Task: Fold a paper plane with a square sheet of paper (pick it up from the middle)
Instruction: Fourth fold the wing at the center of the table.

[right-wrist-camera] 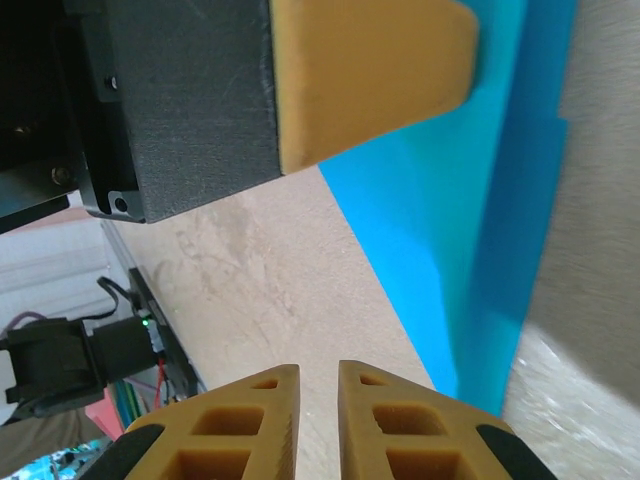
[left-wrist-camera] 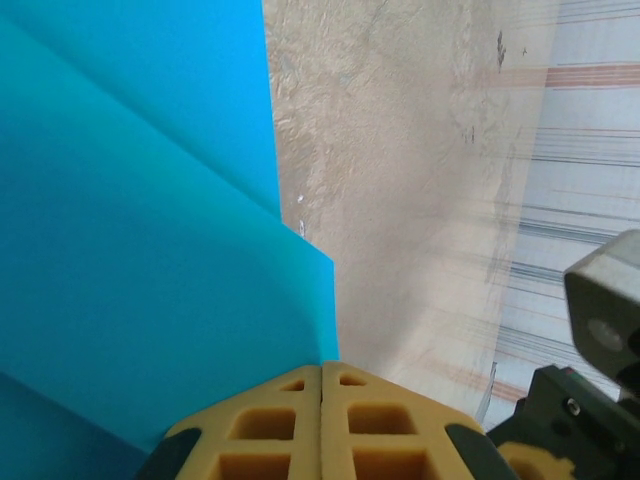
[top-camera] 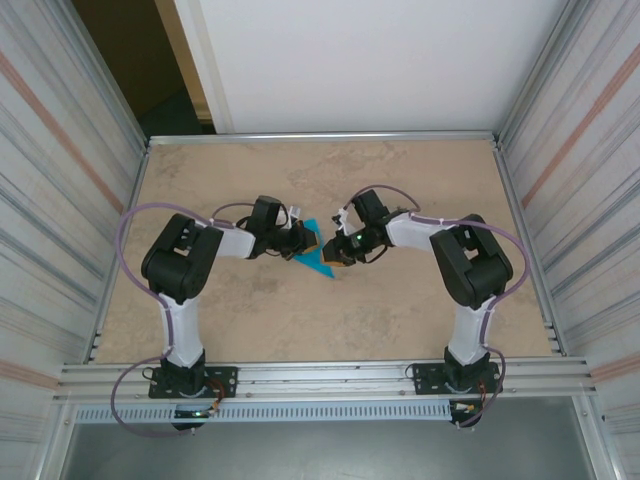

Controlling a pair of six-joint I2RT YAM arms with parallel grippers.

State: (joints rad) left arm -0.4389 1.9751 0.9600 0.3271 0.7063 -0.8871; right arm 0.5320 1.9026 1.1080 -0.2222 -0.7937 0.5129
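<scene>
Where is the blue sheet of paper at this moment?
In the top view, the sheet of paper lies near the middle of the table, between the tips of the left gripper and the right gripper.

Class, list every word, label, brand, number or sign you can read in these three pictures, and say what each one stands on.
There is no readable text in any of the pictures.
The blue paper is plain and unmarked.
The table shows only its mottled pattern.
The dark specks at the table's far edge are too small to read as anything.
The wall panels bear stripes, no lettering.
</scene>
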